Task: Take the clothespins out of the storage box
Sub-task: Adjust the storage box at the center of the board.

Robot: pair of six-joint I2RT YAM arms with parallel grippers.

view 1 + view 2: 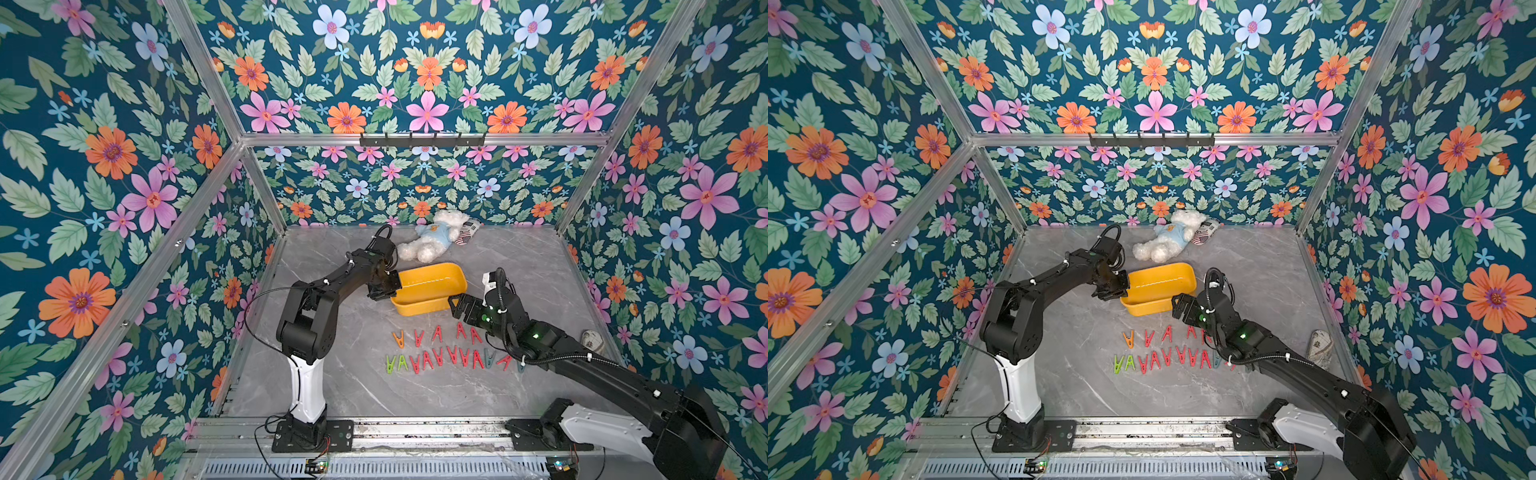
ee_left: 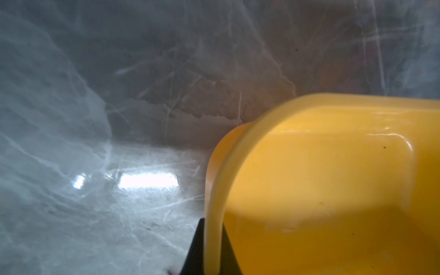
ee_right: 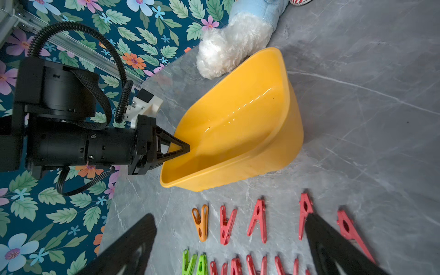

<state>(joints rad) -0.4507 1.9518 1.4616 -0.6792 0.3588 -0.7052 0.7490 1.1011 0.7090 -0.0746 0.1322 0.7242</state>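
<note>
Now your left jaws pinch the empty storage box [image 1: 432, 279] by its thin rim, right jaws wide apart; a slip could drop it onto the clothespins [image 3: 260, 209].

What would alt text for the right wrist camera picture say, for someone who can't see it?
The left gripper pinches the rim of the empty, tilted yellow storage box on a grey table. Clothespins, mostly red, lie in rows beside it, near the open right gripper; a white plush bear lies behind the box.
</note>
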